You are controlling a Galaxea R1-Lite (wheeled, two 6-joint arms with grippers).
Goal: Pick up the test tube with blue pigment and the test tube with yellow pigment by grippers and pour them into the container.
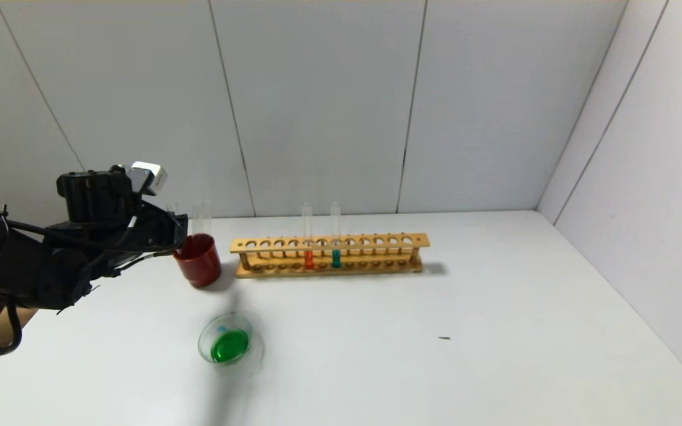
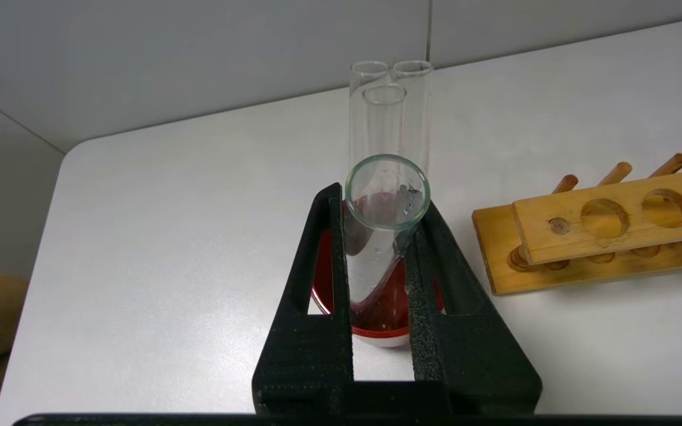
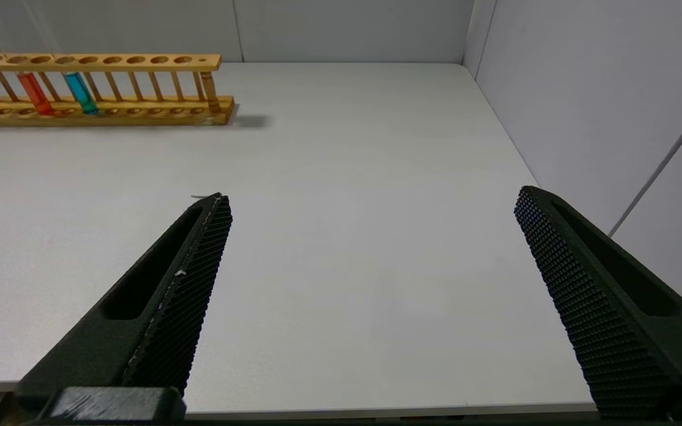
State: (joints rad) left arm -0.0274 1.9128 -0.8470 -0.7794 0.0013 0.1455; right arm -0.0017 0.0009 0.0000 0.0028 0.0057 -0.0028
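Two tubes stand in the wooden rack in the head view, one orange, one teal-blue; the glass dish of green liquid sits nearer on the surface, and the left gripper reaches the red cup. From the left wrist, that gripper is clamped on an empty tube tilted into the cup, beside three other empties. From the right wrist, the right gripper hangs wide apart over bare surface, holding nothing, well away from the rack.
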